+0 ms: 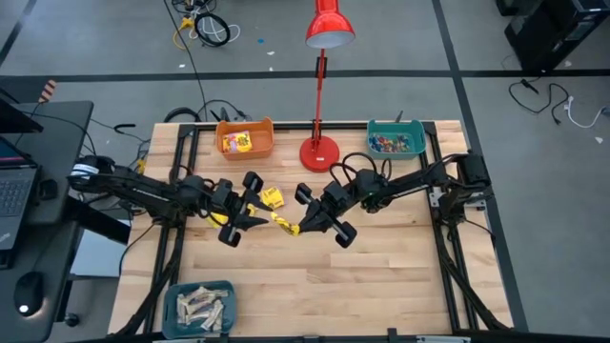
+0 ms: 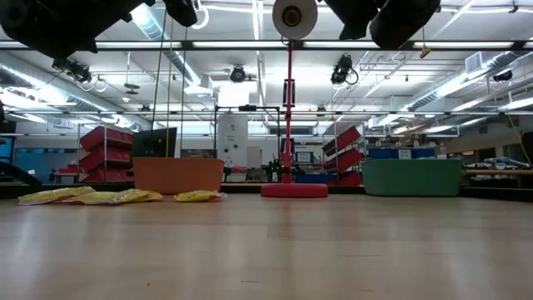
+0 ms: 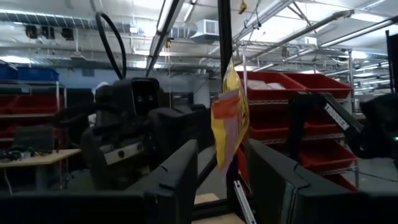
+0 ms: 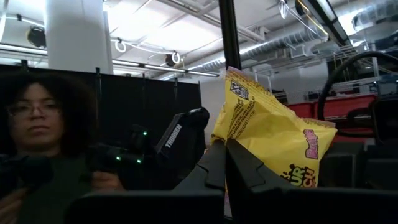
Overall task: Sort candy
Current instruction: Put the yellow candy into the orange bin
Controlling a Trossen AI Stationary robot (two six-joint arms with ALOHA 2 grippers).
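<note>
My right gripper [image 4: 225, 163] clamps a yellow crinkled candy packet [image 4: 267, 134] above mid-table; my left gripper [image 1: 250, 211], fingers apart, faces it.

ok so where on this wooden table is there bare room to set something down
Bare wood spans the near half, from the grey-blue bin of beige bars across to the table's right edge. The far side is crowded: orange bin, red lamp base, teal bin, loose yellow packets, both grippers mid-table.
</note>
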